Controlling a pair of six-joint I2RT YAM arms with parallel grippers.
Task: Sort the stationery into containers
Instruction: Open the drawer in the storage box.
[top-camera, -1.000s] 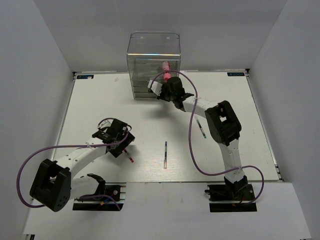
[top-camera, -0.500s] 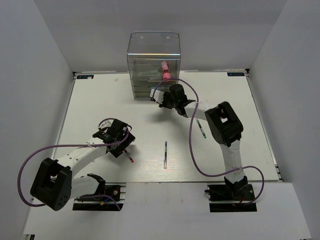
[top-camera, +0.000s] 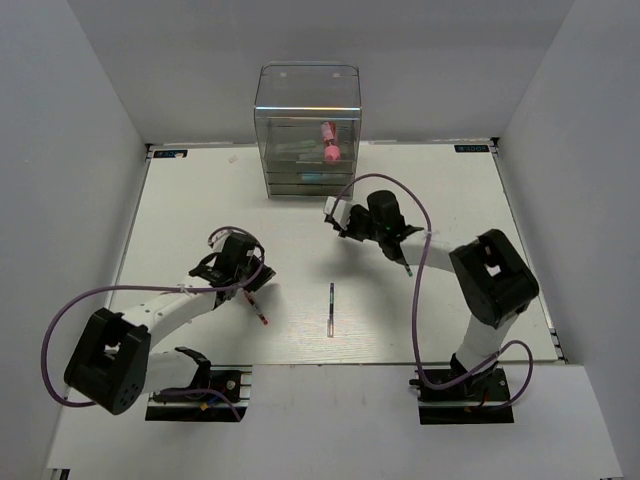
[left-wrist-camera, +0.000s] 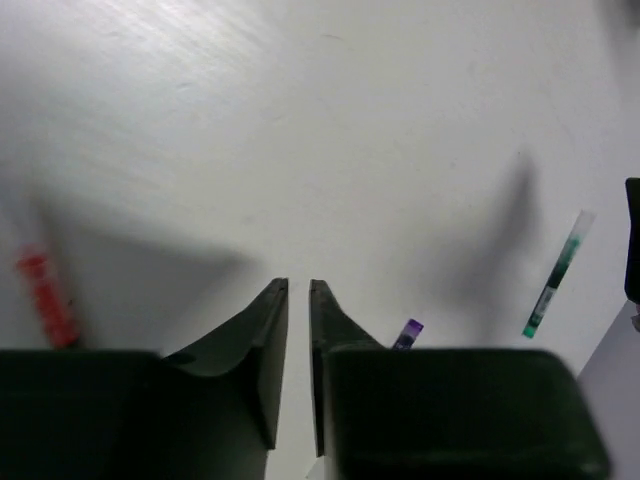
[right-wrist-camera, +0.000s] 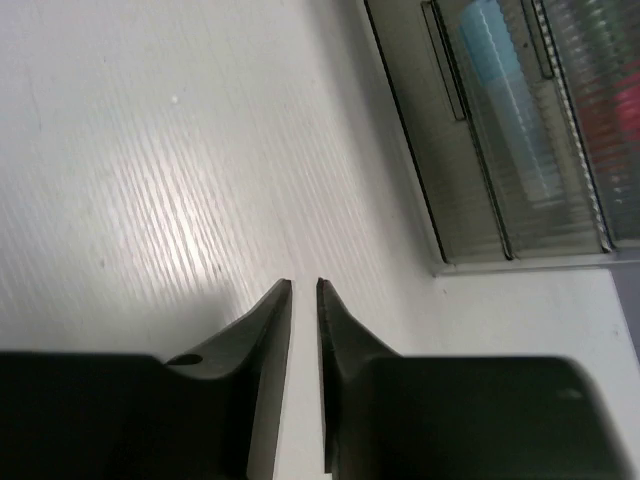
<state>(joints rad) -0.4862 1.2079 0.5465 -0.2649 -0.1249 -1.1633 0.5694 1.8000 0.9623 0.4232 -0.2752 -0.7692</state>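
Looking down on the desk (top-camera: 190, 200), both hands are empty right now. The left hand (left-wrist-camera: 298, 290) has its fingers pinched down to a narrow slit, with nothing but bare desk showing through it. A thin red pen (left-wrist-camera: 45, 300) lies flat just off to the left of that hand. It doesn't seem to touch the fingers, though it's pretty blurry in the wrist view. The dark pen (top-camera: 331, 308) lies a bit further out past the same hand, toward the middle of the desk. A purple tip peeking out right beside the hand's right finger is probably its end. A green pen (left-wrist-camera: 553, 277) lies well beyond the hand, off to its right.

The right hand (right-wrist-camera: 304, 285) is the same story: narrow gap, holding nothing, low over the desk. It's not actually touching down. The clear drawer box (right-wrist-camera: 470, 150) is ahead of it and to its right, near but apart. Through the drawer fronts you can see a light-blue marker (right-wrist-camera: 505, 100). From overhead, the pink tube (top-camera: 328, 140) sits tilted inside the box, up in one of the higher drawers, well ahead of the right hand. The green pen is partly tucked under the right arm, behind that hand.
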